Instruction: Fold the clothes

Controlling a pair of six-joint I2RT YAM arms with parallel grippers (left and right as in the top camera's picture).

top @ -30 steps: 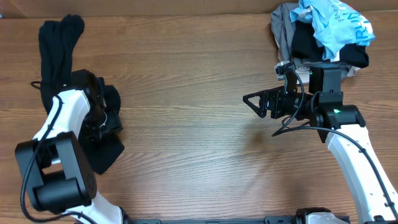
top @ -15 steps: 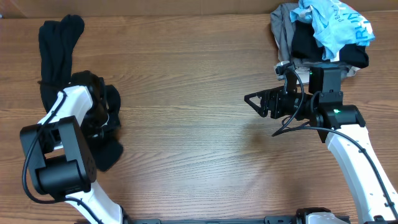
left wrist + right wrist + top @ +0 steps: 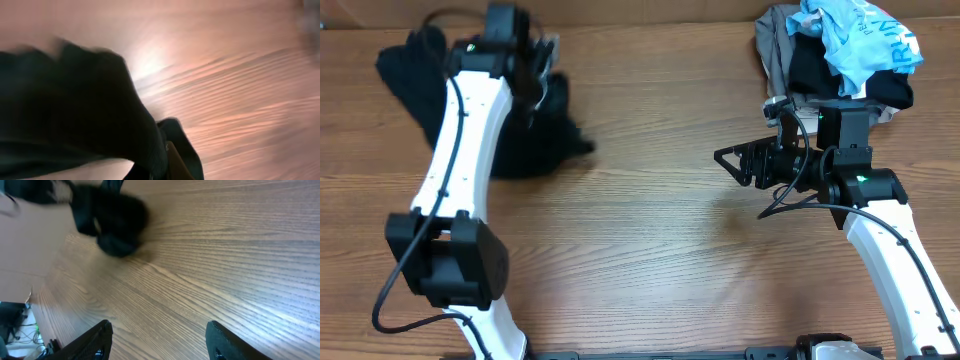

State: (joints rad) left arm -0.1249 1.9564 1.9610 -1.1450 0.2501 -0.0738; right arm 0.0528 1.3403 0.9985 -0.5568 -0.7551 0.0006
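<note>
Reaching to the far side of a wood-grain counter (image 3: pixel 640 250), the left arm stretches out long, its tool (image 3: pixel 545 85) pressed together on a bunch of the black T-shirt (image 3: pixel 535 140). The shirt is crumpled, not flat. It lies well to the left of the heap of garments (image 3: pixel 835 60) that sits in the far right corner, and about level with it along the far edge. Part of the fabric spreads out on either side of the white arm, which crosses over it. In the left wrist view, dark cloth fills the lower left, blurred by motion, with bare wood beyond it.

The heap is made of a light blue printed garment (image 3: pixel 860 35) on top, grey cloth (image 3: pixel 775 50) at its left side and a black piece underneath. The right tool (image 3: pixel 728 168) hovers just in front of this heap, on the nearer side, and points away from it toward the T-shirt. Its two fingers are spread apart with nothing between them. The right wrist view shows those fingers at the bottom edge, bare counter past them, and the T-shirt as a dark smear at the upper left.
</note>
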